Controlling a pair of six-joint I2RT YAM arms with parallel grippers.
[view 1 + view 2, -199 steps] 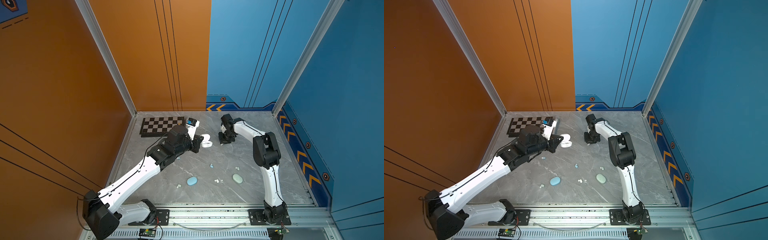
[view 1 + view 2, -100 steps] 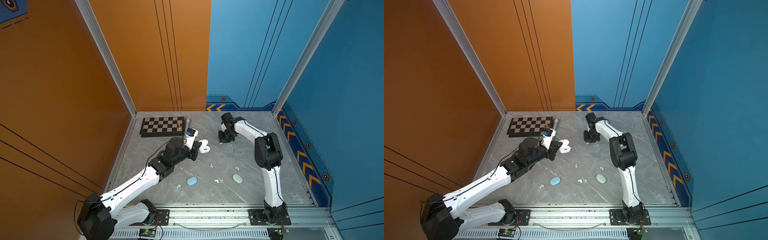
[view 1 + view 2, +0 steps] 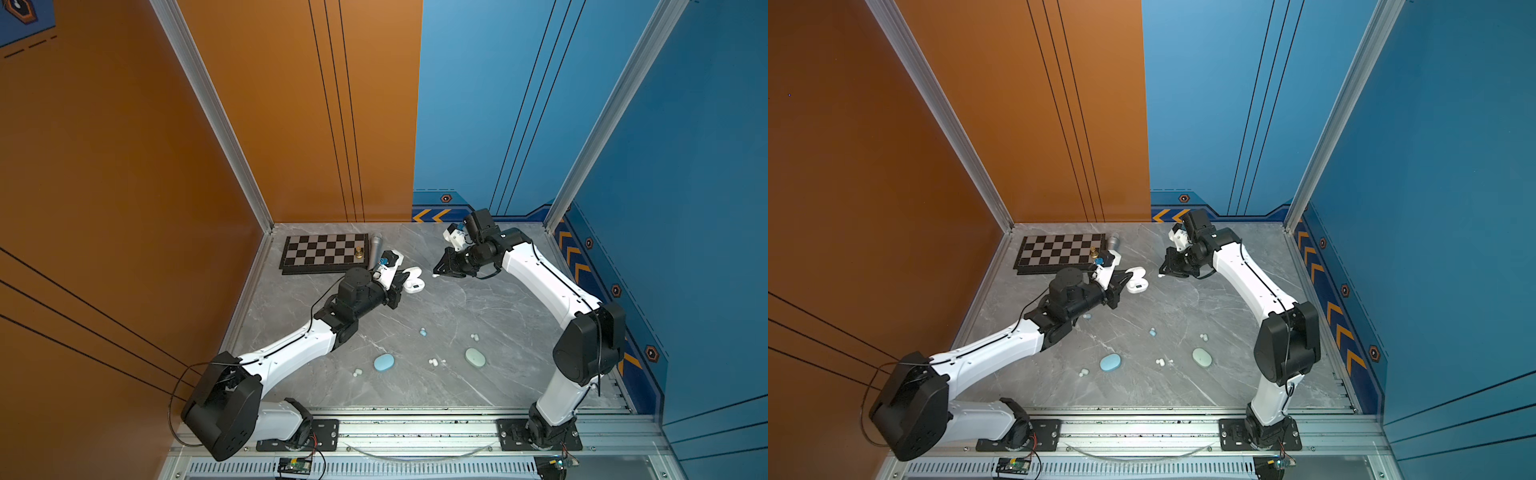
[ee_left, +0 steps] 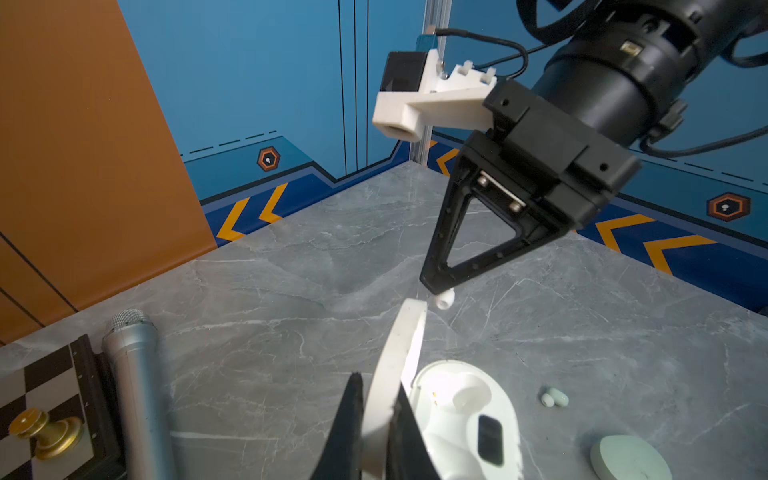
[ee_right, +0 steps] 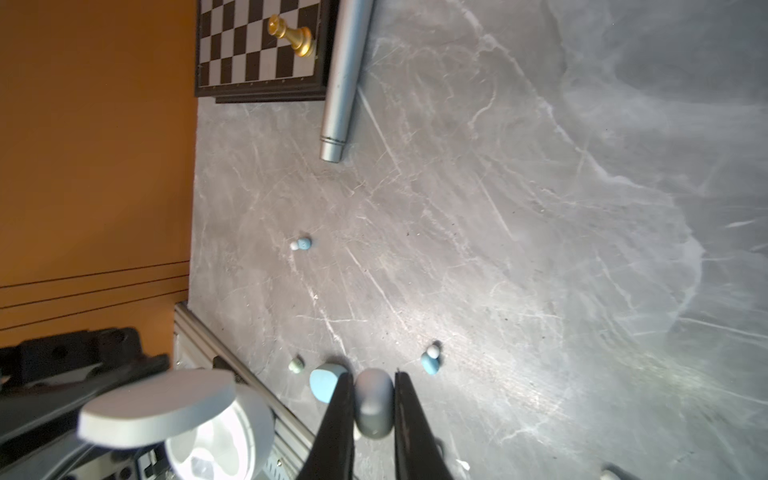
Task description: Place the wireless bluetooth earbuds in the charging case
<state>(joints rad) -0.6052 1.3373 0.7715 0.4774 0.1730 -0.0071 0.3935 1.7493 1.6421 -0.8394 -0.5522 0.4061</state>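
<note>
Pinching the upright lid of the white charging case, our left gripper is clamped on that thin flap, while the case's base hangs open well above the table, far and a little left of centre. Our right gripper is closed on one white earbud — it hangs just right of the case, near the lid's top edge, not yet in a well. The other earbuds (white, light blue and pale green) lie scattered across the near half of the table, around the shut blue case and green case. We judge the bud to be featherlight, hard and glossy, so it could squirt out of a tight squeeze. Taking it across its broad body, leaving the tip free to seat, looks best to us. The lid's hinge seems delicate — a gentle hold, no twisting.
</note>
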